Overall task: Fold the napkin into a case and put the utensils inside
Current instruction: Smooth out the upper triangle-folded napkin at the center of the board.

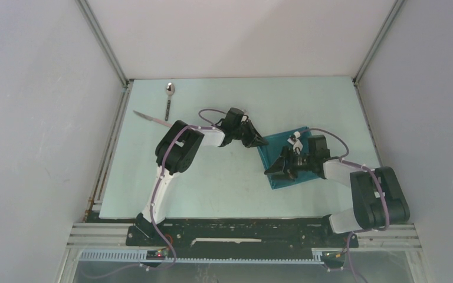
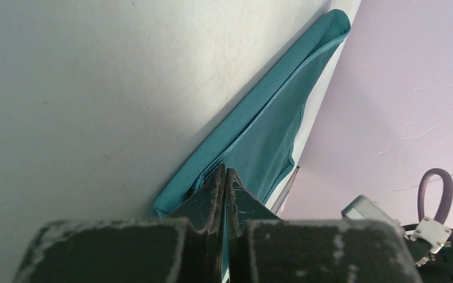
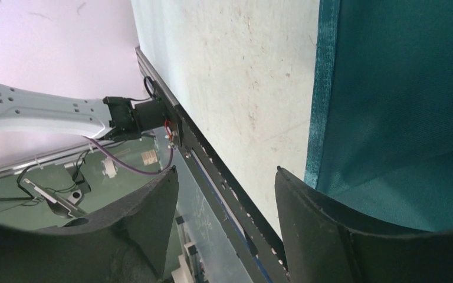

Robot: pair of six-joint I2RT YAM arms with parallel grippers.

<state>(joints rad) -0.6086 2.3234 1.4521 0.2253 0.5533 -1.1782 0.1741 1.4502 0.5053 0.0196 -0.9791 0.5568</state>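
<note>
– Pale green counter, white walls on three sides. Where is the napkin?

– On the right half of the counter, closer to the right edge than the left. It lies flat and skewed, its corners pointing toward the counter's edges.

– Is it folded?

– From the left wrist, one long side is doubled over along a soft fold, with the hem running just beside it. I cannot tell more than that.

– And the left hand?

– It sits at the napkin's far-left corner. Its fingers are pressed together, and a thin line of teal cloth runs between them, so it is pinching the napkin's edge.

– The right hand?

– Wide apart, holding nothing. It hangs low over the napkin's near-left edge. From its own wrist, one finger lies over the cloth, the other over the near edge, and bare counter shows between them.

– The utensils?

– Both are well away from the napkin, toward the far-left corner. The spoon lies near the far edge. The knife lies nearer the left edge, its handle end hidden behind the left arm.
</note>
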